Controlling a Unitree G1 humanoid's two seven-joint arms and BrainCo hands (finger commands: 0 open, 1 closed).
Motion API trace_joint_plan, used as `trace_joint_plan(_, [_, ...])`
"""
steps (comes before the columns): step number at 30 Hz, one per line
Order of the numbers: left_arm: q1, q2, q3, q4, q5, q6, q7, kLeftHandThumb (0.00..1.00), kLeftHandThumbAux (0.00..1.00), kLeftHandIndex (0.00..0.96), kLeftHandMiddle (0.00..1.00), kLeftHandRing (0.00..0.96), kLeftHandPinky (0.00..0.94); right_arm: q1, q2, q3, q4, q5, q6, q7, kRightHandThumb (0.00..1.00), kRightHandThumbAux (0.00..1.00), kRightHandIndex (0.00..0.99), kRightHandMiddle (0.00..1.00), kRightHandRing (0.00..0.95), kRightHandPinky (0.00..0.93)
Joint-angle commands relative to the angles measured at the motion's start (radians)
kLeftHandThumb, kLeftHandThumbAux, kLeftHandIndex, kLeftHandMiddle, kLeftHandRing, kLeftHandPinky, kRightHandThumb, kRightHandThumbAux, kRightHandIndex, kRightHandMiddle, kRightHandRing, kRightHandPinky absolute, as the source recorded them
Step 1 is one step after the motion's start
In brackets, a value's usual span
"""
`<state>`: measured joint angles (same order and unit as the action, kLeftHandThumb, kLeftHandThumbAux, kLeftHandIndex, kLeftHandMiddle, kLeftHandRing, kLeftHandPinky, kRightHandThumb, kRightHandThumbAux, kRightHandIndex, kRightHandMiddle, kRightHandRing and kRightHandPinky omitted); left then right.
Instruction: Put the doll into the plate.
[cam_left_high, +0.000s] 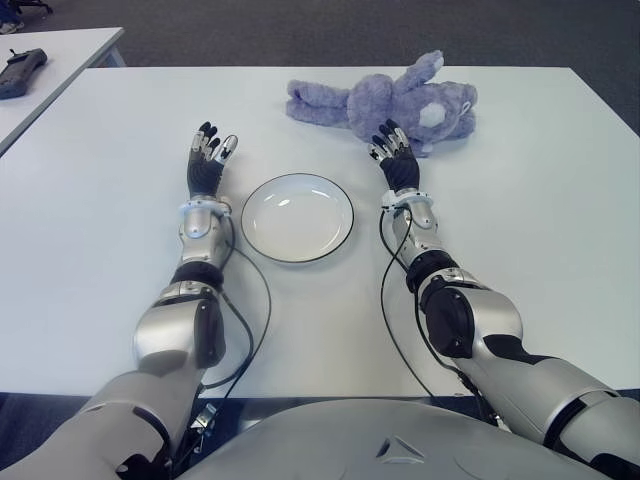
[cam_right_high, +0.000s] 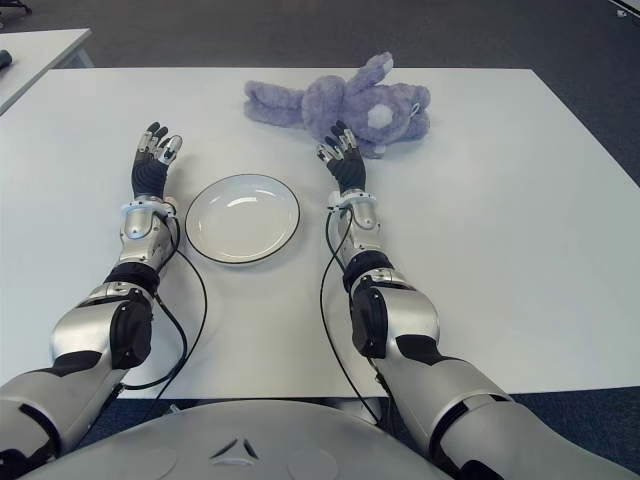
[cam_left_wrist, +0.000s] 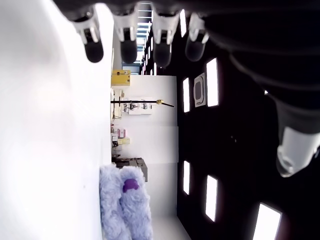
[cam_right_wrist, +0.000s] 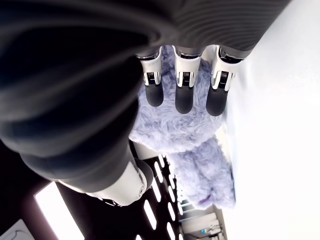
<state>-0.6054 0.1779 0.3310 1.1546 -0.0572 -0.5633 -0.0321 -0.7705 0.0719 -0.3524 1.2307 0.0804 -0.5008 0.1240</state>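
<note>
Over at the far side of the white table (cam_left_high: 90, 230), the purple plush doll (cam_left_high: 385, 100) is lying flat, well beyond the empty plate (cam_left_high: 297, 217). Right hand (cam_left_high: 395, 160) sits just short of its belly, fingers spread and holding nothing; left hand (cam_left_high: 208, 160) shows left of the plate, also spread. Looks light, floppy and squishy, so I'd guess a pinch on a limb will let it dangle. Grabbing the fat middle seems safer.
</note>
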Motion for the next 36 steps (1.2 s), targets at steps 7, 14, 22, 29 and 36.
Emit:
trace_joint_plan(7, [0.267,-0.161,0.008,0.152,-0.020,0.010,0.031,0.041,0.518,0.058,0.097,0.078,0.069,0.217,0.057,-0.014,0.123,0.009,0.091,-0.018,0.461,0.883,0.060,0.064,0.076,0.121])
trace_joint_plan(14, [0.266,-0.162,0.008,0.152,-0.020,0.010,0.031,0.036,0.513,0.056,0.097,0.078,0.066,0.217,0.056,-0.014,0.124,0.009,0.093,-0.018,0.448,0.880,0.061,0.070,0.076,0.108])
trace_joint_plan(22, [0.264,-0.164,0.010,0.153,-0.022,0.008,0.028,0.037,0.507,0.052,0.094,0.075,0.055,0.216,0.054,-0.014,0.124,0.009,0.093,-0.014,0.463,0.888,0.055,0.075,0.078,0.110])
trace_joint_plan(29, [0.261,-0.164,0.009,0.153,-0.021,0.013,0.031,0.040,0.524,0.057,0.096,0.078,0.078,0.211,0.055,-0.004,0.122,-0.002,0.077,-0.022,0.516,0.898,0.047,0.080,0.088,0.125])
trace_joint_plan(36, [0.257,-0.163,0.009,0.154,-0.021,0.025,0.033,0.037,0.529,0.057,0.095,0.077,0.073,0.184,0.072,0.031,0.111,-0.028,0.021,-0.054,0.378,0.895,0.041,0.090,0.110,0.160])
